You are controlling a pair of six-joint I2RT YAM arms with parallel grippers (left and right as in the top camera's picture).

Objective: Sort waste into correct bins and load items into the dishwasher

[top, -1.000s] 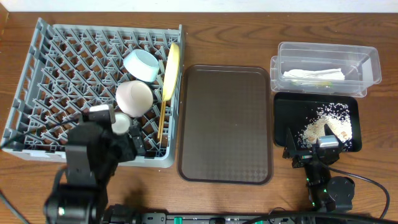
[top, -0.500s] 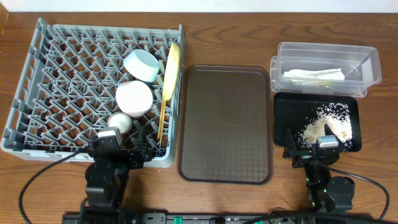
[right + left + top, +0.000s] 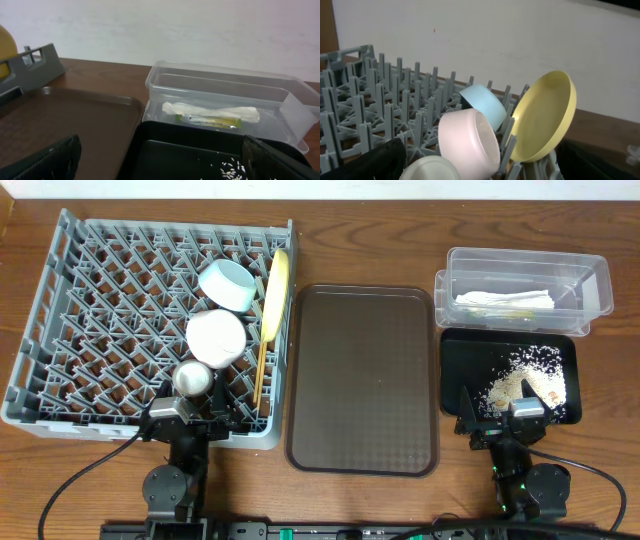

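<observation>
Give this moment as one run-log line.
left gripper open | right gripper open | dish rack: yellow plate, blue bowl, whitish bowl, cup, chopsticks | clear tub: napkin, wrapper | black tray: crumbs

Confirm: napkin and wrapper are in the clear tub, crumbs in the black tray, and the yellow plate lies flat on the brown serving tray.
One thing is wrong. The overhead view shows the yellow plate standing on edge in the grey dish rack, not flat on the brown serving tray. Napkin and wrapper are in the clear tub, crumbs in the black tray.
</observation>
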